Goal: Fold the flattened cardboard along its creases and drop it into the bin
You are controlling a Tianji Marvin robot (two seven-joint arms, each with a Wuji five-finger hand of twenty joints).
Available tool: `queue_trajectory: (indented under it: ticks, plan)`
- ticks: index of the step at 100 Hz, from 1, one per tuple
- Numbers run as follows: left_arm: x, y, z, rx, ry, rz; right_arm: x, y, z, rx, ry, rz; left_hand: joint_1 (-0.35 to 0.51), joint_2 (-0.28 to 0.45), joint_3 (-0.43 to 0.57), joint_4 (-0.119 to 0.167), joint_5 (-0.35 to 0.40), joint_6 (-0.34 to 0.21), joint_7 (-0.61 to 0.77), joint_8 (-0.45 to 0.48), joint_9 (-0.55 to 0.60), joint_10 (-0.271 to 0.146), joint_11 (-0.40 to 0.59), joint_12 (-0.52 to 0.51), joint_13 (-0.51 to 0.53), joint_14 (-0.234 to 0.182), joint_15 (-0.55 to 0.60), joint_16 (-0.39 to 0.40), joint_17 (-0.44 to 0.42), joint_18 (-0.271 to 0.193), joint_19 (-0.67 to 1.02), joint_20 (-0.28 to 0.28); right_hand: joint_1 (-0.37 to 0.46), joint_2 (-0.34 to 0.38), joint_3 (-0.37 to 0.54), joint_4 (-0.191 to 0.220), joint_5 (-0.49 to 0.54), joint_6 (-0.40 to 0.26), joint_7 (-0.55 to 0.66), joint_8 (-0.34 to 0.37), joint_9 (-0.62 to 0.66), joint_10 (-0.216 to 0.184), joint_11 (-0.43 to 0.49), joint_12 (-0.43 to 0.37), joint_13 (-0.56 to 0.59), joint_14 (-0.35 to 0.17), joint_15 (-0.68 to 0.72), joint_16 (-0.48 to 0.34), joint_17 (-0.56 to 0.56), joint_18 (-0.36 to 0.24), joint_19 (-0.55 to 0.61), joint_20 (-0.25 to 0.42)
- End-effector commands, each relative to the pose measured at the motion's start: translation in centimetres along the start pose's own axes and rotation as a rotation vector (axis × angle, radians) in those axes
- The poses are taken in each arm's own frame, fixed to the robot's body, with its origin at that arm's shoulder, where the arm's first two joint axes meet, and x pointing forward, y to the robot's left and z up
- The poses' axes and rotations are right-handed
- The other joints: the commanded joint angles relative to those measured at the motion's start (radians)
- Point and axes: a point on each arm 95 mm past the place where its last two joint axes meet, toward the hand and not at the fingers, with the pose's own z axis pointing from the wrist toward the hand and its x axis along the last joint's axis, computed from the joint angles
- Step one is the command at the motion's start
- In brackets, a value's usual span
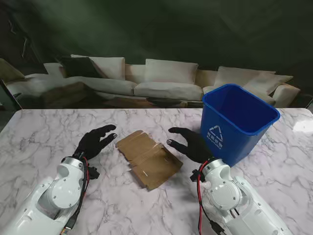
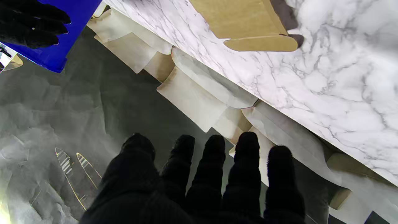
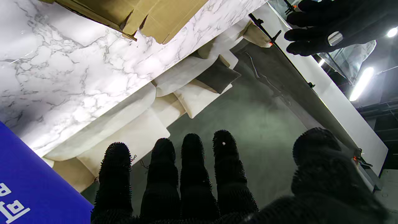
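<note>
the flattened cardboard (image 1: 148, 157) lay on the marble table (image 1: 44, 137), midway between the two hands, untouched and not yet folded. its long axis ran diagonally, from the far-left corner toward the near-right corner. short flaps stood along its far edge, one slightly raised in the left wrist view (image 2: 261, 43).

the left hand (image 1: 95, 142) hovered just left of the sheet's far-left end, fingers spread and curled loosely, holding nothing. the right hand (image 1: 190, 143) hovered just right of the sheet's far-right edge, fingers also spread and empty. neither hand touched the cardboard. both stood near it; the right fingertips appeared marginally closer to an edge, though the difference was slight.

the blue bin (image 1: 238, 122) stood upright on the right side of the table, immediately beyond the right hand and well apart from the left hand.

judgement: the fold step had not begun. the coming move likely required both hands to close inward across the diagonal axis, and the bin lay on the right hand's side for the drop
</note>
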Motion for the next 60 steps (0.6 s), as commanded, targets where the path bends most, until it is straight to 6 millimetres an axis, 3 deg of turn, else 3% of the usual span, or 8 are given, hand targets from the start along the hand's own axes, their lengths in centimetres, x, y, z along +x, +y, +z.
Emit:
queue_trajectory:
  ticks: [1, 19, 36, 51, 54, 60]
  plan:
    - [0.05, 0.14, 0.0, -0.014, -0.001, -0.005, 0.03, -0.15, 0.05, 0.003, 0.0, 0.002, -0.005, 0.052, -0.031, -0.009, 0.012, 0.013, -0.014, -0.01, -0.002, -0.006, -0.003, 0.008, -0.014, 0.008, -0.001, 0.006, -0.017, 0.03, -0.03, 0.005, 0.012, 0.042, -0.023, 0.02, -0.005, -0.03, 0.005, 0.003, -0.01, -0.02, -0.016, -0.001, -0.01, -0.033, -0.035, -0.016, -0.01, -0.028, -0.013, -0.009]
    - [-0.03, 0.0, -0.2, -0.012, -0.001, -0.004, 0.14, -0.2, 0.04, 0.003, 0.005, 0.001, -0.005, 0.053, -0.031, -0.009, 0.011, 0.013, -0.014, -0.012, -0.002, -0.005, -0.005, 0.008, -0.016, 0.008, -0.003, 0.006, -0.019, 0.03, -0.033, 0.005, 0.011, 0.043, -0.024, 0.02, -0.005, -0.029, 0.005, 0.004, -0.011, -0.02, -0.016, -0.001, -0.011, -0.035, -0.035, -0.017, -0.01, -0.03, -0.013, -0.009]
    - [0.06, -0.2, -0.48, -0.015, 0.009, 0.02, 0.21, -0.07, -0.06, 0.001, 0.009, -0.007, -0.007, 0.053, -0.032, -0.01, 0.018, 0.012, -0.011, -0.012, -0.005, -0.005, -0.01, 0.006, -0.018, 0.008, -0.006, 0.004, -0.02, 0.03, -0.037, 0.005, 0.011, 0.033, -0.025, 0.021, -0.016, -0.026, 0.002, 0.003, -0.02, -0.009, -0.016, -0.001, -0.016, -0.006, -0.032, -0.013, -0.02, -0.021, -0.019, -0.01]
    - [0.12, -0.02, -0.47, -0.036, 0.012, 0.029, -0.03, -0.09, 0.03, 0.021, -0.001, -0.039, -0.01, 0.054, -0.032, -0.01, 0.021, 0.01, -0.009, -0.011, -0.011, -0.003, -0.02, 0.001, -0.021, 0.008, -0.013, -0.001, -0.023, 0.031, -0.047, 0.001, -0.002, -0.024, -0.022, 0.023, -0.039, -0.003, -0.011, 0.001, -0.042, -0.007, -0.013, 0.001, -0.025, 0.002, -0.031, -0.004, -0.039, -0.002, -0.027, -0.003]
    - [0.12, 0.02, -0.45, -0.04, 0.012, 0.029, -0.12, -0.13, 0.08, 0.026, -0.002, -0.05, -0.01, 0.053, -0.032, -0.01, 0.021, 0.01, -0.009, -0.011, -0.012, -0.003, -0.021, 0.001, -0.023, 0.009, -0.014, -0.001, -0.023, 0.031, -0.048, 0.001, -0.048, -0.053, 0.05, 0.016, -0.045, 0.006, -0.027, 0.004, -0.05, -0.008, -0.007, 0.0, -0.027, 0.001, -0.038, 0.008, -0.038, -0.002, -0.044, 0.027]
    - [0.16, 0.06, -0.37, -0.046, 0.01, 0.026, -0.38, -0.22, 0.2, 0.032, -0.006, -0.089, -0.009, 0.053, -0.031, -0.01, 0.022, 0.009, -0.009, -0.01, -0.012, -0.001, -0.023, 0.0, -0.025, 0.01, -0.015, -0.002, -0.023, 0.033, -0.052, 0.0, -0.061, -0.076, 0.059, 0.014, -0.065, 0.022, -0.038, 0.002, -0.06, -0.002, -0.006, 0.001, -0.028, 0.004, -0.038, 0.01, -0.041, -0.002, -0.049, 0.032]
